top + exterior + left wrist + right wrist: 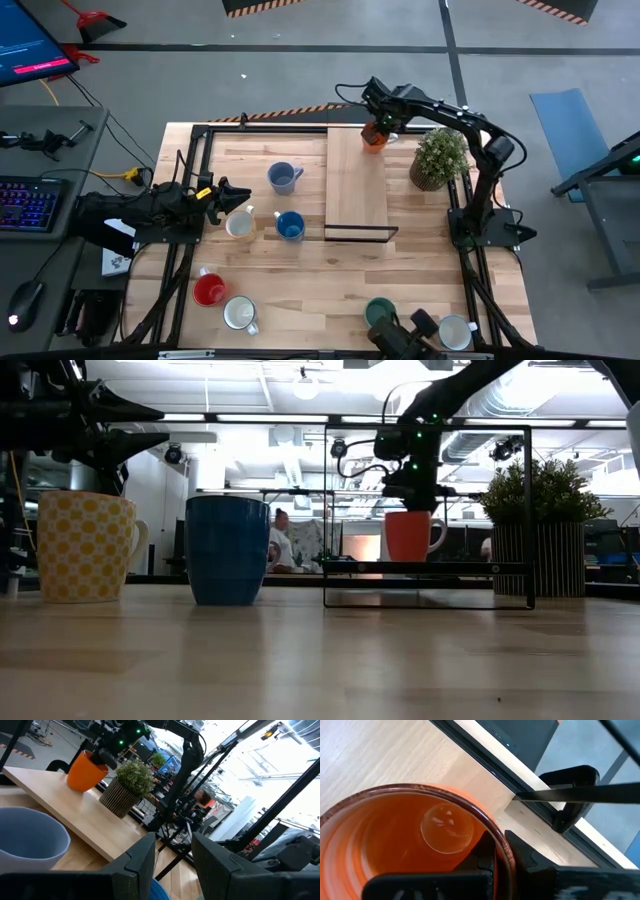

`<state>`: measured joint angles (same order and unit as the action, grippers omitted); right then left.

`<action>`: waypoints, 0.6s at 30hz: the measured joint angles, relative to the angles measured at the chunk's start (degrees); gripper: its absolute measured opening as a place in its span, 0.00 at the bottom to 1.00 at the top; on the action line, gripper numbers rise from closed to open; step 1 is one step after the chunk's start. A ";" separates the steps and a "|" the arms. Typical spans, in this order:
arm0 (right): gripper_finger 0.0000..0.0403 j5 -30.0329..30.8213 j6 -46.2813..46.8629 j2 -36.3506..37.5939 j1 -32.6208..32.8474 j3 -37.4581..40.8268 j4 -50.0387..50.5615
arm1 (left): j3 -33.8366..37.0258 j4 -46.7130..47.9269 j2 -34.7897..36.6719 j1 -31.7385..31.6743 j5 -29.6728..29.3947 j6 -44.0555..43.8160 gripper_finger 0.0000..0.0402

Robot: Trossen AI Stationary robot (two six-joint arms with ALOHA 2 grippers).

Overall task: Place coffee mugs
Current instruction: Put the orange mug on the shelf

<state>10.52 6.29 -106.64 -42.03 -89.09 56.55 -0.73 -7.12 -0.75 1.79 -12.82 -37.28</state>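
Observation:
The orange mug (374,139) stands upright at the far end of a raised wooden shelf (356,190); it also shows in the low view (407,537). My right gripper (377,124) is above it, shut on its rim. My left gripper (236,196) is open and empty at the table's left, beside a cream mug with yellow dots (239,225). A light blue mug (283,178) and a dark blue mug (290,227) stand on the table left of the shelf. A red mug (209,291) and a white mug (240,314) stand near the front left. My right gripper pinches the orange mug's rim (503,851), with one finger (482,860) inside the mug and one (530,862) outside. The fingers come from above, pointing down. The mug is upright with its base at the shelf's top; whether it rests there I cannot tell.
A potted green plant (440,158) stands right of the shelf's far end, close to the orange mug. A green mug (380,312) and a white mug (455,332) stand at the front right. The shelf sits on a black wire frame (428,585).

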 joint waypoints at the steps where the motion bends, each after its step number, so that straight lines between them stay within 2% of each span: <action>1: 0.00 -0.02 -0.32 -0.07 0.01 -0.25 0.01 | 0.00 0.00 0.01 0.02 0.00 0.00 0.29; 18: 0.00 -1.63 -1.23 -0.23 0.01 -0.70 -0.36 | 0.00 0.00 0.00 0.01 0.00 0.00 0.29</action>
<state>8.89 5.06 -106.87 -42.02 -89.80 56.19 -0.73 -7.11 -0.75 1.80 -12.81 -37.28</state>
